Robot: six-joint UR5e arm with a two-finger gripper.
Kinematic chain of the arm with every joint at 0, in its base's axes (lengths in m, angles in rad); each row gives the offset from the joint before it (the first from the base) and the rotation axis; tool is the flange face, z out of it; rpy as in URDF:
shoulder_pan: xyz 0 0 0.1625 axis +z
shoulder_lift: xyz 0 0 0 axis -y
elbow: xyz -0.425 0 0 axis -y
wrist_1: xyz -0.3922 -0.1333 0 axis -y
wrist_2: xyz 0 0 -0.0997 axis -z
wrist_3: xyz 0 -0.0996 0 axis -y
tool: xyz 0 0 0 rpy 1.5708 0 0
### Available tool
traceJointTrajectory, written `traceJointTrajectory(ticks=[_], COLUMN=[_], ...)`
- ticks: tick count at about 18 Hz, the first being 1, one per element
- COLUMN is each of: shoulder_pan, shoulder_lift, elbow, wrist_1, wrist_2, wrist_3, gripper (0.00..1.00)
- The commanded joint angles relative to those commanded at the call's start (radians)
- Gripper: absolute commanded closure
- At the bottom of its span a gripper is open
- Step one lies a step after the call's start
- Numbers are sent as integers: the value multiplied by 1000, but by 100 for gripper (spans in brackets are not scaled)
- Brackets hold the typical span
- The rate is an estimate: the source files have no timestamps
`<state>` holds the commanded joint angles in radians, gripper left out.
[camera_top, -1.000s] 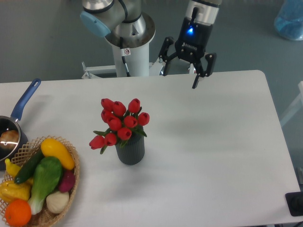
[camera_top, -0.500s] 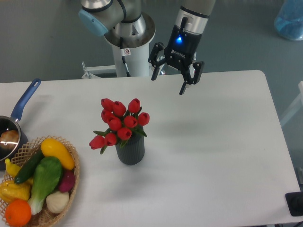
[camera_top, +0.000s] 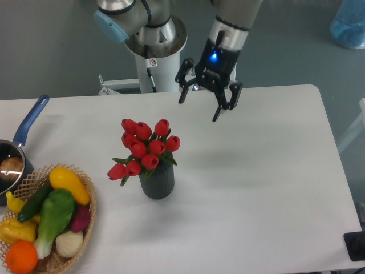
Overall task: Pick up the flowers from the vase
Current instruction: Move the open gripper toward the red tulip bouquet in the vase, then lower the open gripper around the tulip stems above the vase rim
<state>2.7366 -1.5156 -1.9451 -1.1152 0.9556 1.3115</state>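
Overhead, the end effector point(camera_top: 199, 108) is hanging empty, fingers apart, at roughly one o'clock from the flowers point(camera_top: 144, 148), all sitting ungrasped in the vase point(camera_top: 157, 182).

Flowers point(camera_top: 145, 148) sat in the vase point(camera_top: 157, 180), vase upright on the bench point(camera_top: 256, 188).
Bunch of red tulip buds with green leaves, heads clustered above the vase mouth and spilling toward its left; two buds drooped low on the left side. Vase was small, dark grey, cylindrical, vertically ribbed, standing left of bench centre.
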Motion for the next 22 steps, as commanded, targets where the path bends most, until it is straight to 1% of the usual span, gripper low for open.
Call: traceJointTrajectory(ticks=[3,4,7,8,11,13,17,22], shoulder_pan=[-3,-11,-29,-31,-35,-38,-40,-43], shoulder_lift=[-12,-21,-57,-66,-86,-89,-98,-112], elbow=[-5,-3,-5,-5,0,-3,-3,-5], wrist_1=[2,12,57,63,64,63,64,64], wrist_2=[-5,-23,-129,-139,-153,-156,-195,-193], wrist_3=[17,18,20,20,25,49,45,48], gripper=[0,0,0,0,0,0,0,0])
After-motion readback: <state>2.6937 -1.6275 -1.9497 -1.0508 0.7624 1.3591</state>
